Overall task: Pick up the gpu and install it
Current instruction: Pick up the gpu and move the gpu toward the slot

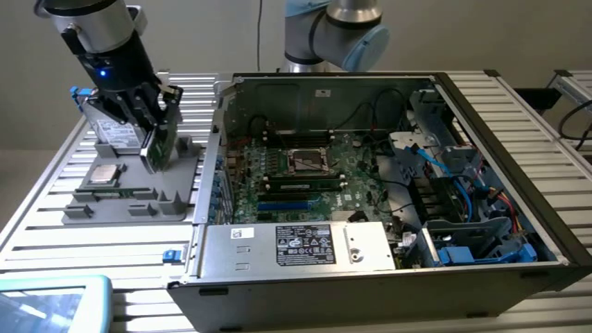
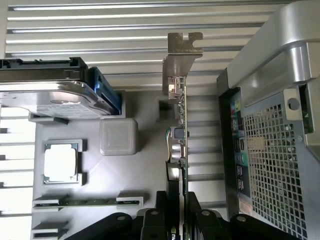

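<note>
The slatted metal desk (image 1: 93, 243) carries a grey parts holder (image 1: 138, 211) toward the exterior view's left. Just beside it stands an open computer case (image 1: 370, 298).

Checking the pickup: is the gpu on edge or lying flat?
On edge: the gpu stands vertical at the gray tray, gripper shut on it, seen edge-on from the wrist.

hard drive (image 1: 113, 132) standing in grey tray (image 1: 180, 199) | CPU (image 1: 104, 173) flat, RAM stick (image 1: 113, 193) on edge | case (image 1: 370, 298) open

Robotics lab: robot arm (image 1: 333, 31), opened computer case (image 1: 370, 298) and grey parts holder (image 1: 173, 201) on a slatted aluminium surface (image 1: 55, 232)
</note>
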Controlling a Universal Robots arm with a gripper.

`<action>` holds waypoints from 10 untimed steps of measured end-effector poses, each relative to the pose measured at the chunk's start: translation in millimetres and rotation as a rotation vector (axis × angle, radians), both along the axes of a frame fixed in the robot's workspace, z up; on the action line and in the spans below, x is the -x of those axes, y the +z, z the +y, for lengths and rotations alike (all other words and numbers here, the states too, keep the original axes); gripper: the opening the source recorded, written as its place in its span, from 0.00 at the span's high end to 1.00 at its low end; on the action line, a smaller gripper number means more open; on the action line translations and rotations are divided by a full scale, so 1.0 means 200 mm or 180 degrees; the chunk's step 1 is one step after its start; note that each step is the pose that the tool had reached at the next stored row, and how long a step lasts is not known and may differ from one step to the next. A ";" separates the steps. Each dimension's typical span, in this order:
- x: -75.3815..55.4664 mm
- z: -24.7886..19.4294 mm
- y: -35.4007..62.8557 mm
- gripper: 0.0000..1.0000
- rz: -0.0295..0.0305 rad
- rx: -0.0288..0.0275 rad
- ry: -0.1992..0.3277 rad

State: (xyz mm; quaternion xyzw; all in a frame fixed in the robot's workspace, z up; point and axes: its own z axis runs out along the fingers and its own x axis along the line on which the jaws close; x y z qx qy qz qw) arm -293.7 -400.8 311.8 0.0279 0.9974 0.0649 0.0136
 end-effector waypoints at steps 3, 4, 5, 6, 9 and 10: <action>0.00 -0.001 0.067 0.73 0.0000 0.0000 0.0001; 0.00 -0.001 0.090 0.73 0.0000 0.0000 0.0000; 0.00 -0.002 0.113 0.73 0.0000 0.0000 0.0001; 0.00 -0.002 0.136 0.73 0.0000 0.0000 0.0001; -0.03 -0.003 0.204 0.73 0.0000 0.0000 0.0001; -0.04 -0.003 0.227 0.73 0.0000 0.0000 0.0001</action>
